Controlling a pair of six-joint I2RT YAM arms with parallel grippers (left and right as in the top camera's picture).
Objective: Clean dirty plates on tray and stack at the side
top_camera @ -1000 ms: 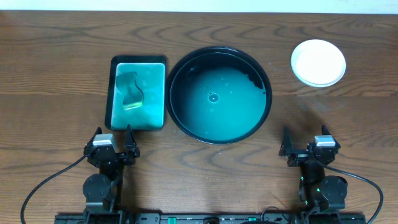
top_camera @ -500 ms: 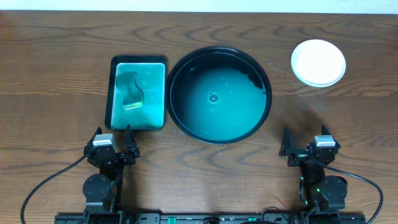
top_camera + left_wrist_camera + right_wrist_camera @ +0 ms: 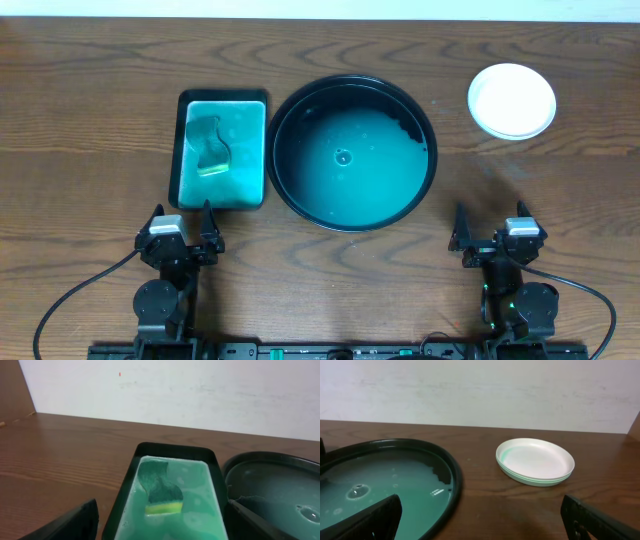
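Note:
The plates (image 3: 512,100) sit in one stack on the bare wood at the back right, white on top with mint-green edges below; the stack also shows in the right wrist view (image 3: 535,461). The tray (image 3: 352,90) is a large round black-rimmed basin holding teal water, with no plate visible in it; its rim shows in the right wrist view (image 3: 455,480) and the left wrist view (image 3: 260,457). My left gripper (image 3: 180,235) is open and empty near the front edge. My right gripper (image 3: 492,238) is open and empty at the front right.
A small rectangular teal tray (image 3: 188,180) left of the basin holds soapy water and a green-and-yellow sponge (image 3: 210,150), also in the left wrist view (image 3: 161,494). A pale wall runs behind the table.

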